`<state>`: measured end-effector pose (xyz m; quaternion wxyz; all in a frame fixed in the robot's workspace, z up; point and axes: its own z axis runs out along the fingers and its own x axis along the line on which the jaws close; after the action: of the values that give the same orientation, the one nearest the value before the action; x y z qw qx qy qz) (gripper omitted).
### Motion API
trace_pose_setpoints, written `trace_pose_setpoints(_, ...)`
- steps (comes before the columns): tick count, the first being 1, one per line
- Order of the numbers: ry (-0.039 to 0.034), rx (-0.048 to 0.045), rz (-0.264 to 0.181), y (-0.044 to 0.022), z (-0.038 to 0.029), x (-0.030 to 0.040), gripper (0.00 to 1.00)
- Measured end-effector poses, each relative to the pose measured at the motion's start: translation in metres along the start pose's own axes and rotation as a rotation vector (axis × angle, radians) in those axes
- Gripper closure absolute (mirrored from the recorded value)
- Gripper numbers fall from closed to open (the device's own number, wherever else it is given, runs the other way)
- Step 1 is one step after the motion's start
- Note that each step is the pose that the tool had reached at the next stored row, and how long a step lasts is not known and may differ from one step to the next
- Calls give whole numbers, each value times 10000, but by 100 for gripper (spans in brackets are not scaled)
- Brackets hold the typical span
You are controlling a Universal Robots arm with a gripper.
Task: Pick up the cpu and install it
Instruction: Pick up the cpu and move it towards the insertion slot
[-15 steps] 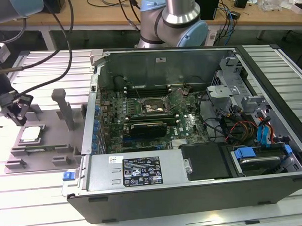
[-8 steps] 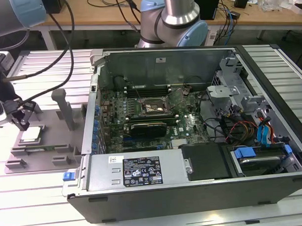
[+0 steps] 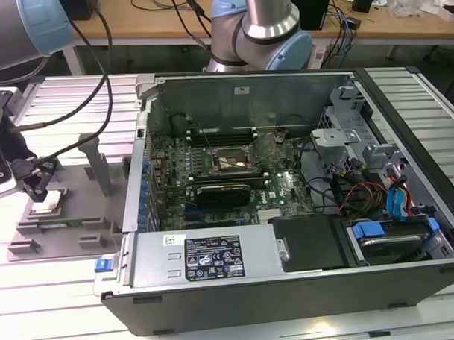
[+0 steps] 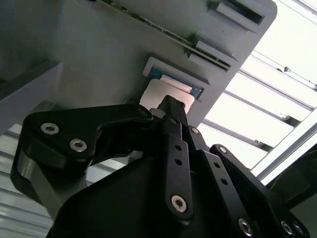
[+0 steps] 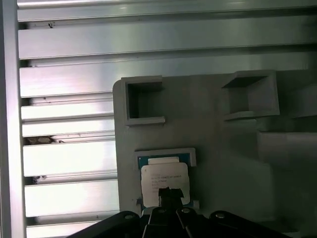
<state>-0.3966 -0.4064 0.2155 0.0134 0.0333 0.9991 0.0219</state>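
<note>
The cpu is a pale silver square with a blue-green rim. It lies in a small pocket of the grey plastic tray, on the exterior view's left. My gripper hangs right over it with its black fingers drawn together. Their joined tip covers the cpu's near edge, and I cannot tell whether it touches. In the exterior view the gripper hangs over the tray. The dark socket frame sits on the motherboard inside the open computer case.
The open computer case takes up the middle and right of the exterior view, with cables, a drive cage and a power supply inside. Grey upright posts rise from the tray. Ribbed aluminium table slats surround the tray. Cables trail from my arm.
</note>
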Motion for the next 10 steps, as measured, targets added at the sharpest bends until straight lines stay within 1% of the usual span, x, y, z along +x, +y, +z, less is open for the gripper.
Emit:
trace_pose_setpoints(1,1,1,-9,-1,10,1,89)
trace_pose_setpoints(5,1,0,-23,-1,13,1,89)
trace_pose_setpoints(6,1,0,-25,-1,13,1,83)
trace_pose_setpoints(7,1,0,-26,-1,13,1,83)
trace_pose_setpoints(8,1,0,-26,0,13,1,76)
trace_pose_setpoints(9,1,-1,-29,-1,13,1,58)
trace_pose_setpoints(10,1,-1,-30,0,13,1,52)
